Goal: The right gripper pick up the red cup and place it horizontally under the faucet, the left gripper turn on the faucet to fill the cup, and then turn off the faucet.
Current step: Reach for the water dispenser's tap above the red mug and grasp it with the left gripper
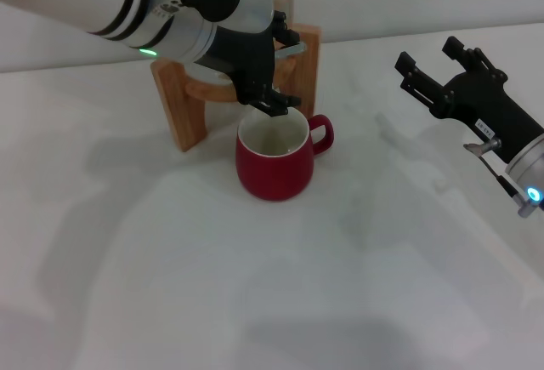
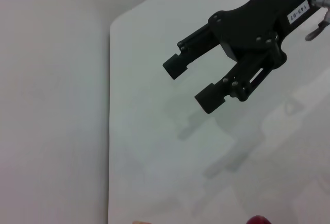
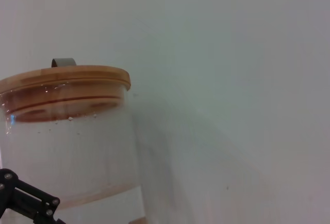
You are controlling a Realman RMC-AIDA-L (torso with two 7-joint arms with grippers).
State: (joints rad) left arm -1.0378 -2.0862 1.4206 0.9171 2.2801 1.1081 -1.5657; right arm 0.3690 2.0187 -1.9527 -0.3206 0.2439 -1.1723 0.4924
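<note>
The red cup [image 1: 274, 166] stands upright on the white table, white inside showing, handle toward the right; a sliver of it shows in the left wrist view [image 2: 258, 220]. My left gripper [image 1: 269, 98], on the arm with the green light, reaches down just above the cup's rim in front of the wooden stand. It covers most of the faucet; only a chrome bit [image 1: 291, 48] shows beside it. My right gripper [image 1: 423, 55] hangs open and empty above the table, well to the right of the cup, and shows in the left wrist view [image 2: 188, 84].
The wooden stand [image 1: 177, 111] rises behind the cup at the back of the table. The glass jar [image 3: 67, 147] with its wooden lid [image 3: 64, 80] holds water. The table edge [image 2: 110, 105] runs along a pale wall.
</note>
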